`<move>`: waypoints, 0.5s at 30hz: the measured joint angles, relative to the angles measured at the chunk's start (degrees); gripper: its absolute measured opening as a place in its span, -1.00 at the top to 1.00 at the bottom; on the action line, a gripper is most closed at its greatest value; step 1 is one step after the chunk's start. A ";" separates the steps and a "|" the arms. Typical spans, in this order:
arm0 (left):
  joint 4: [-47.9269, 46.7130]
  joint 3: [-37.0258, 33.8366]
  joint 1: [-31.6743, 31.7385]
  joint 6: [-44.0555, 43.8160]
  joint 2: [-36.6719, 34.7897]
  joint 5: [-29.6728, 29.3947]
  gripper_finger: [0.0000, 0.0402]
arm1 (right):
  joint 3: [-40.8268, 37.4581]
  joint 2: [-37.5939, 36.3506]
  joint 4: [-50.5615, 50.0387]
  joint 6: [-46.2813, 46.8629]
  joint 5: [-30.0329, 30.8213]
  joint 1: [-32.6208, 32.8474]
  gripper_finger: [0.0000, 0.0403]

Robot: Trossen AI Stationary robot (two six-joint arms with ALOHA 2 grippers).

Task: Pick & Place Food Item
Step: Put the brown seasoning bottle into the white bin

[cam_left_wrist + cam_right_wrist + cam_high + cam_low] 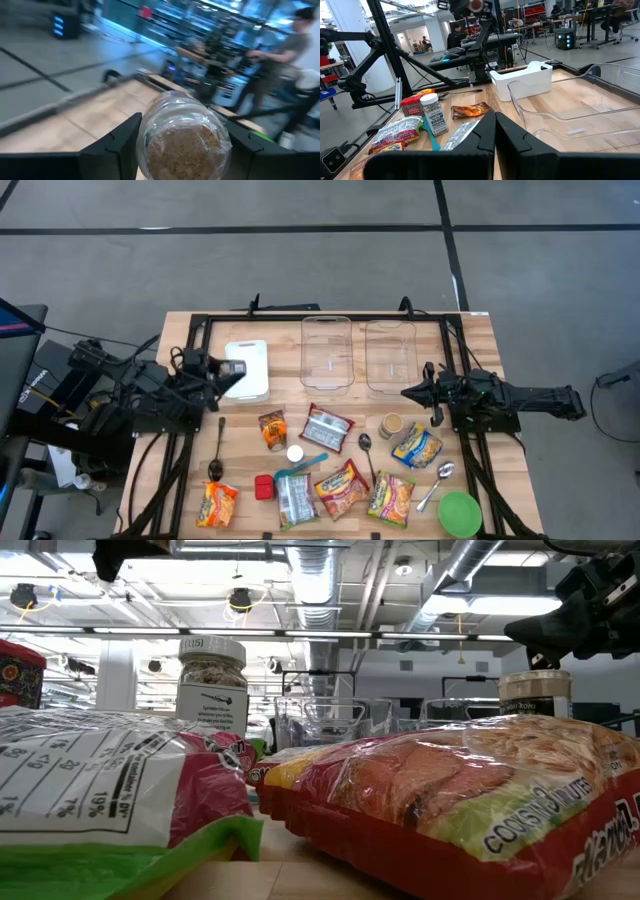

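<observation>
Bare wood left of the white bin [247, 368], food packets [340, 488] crowding the front, clear trays [327, 352] behind

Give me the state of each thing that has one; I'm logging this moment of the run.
left gripper: shut on the jar, raised over the white container
jar: held, clear, brown contents
white container: on the table, open-topped
two clear bins: empty, side by side
right gripper: shut, holding nothing
spice bottle: upright, capped
</observation>
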 joint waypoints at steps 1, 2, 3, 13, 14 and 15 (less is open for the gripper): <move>0.01 0.00 1.19 0.54 0.12 -0.25 0.06 | 0.00 0.00 0.01 -0.01 0.01 0.00 1.00; -0.02 0.00 2.60 1.15 0.16 -0.22 0.04 | 0.01 0.01 -0.01 0.01 0.01 -0.01 1.00; -0.16 0.00 4.01 1.53 0.17 -0.21 0.01 | 0.01 0.01 0.01 0.01 0.00 0.00 1.00; -1.61 -0.02 18.15 3.53 1.38 4.67 0.08 | 0.00 0.00 0.01 -0.01 0.01 0.00 1.00; -2.20 -0.02 19.60 3.55 1.80 5.92 0.07 | 0.00 0.01 0.01 -0.01 0.00 -0.01 1.00; -2.81 -0.02 21.16 3.56 2.30 7.17 0.05 | 0.02 0.00 0.01 -0.01 0.01 0.00 1.00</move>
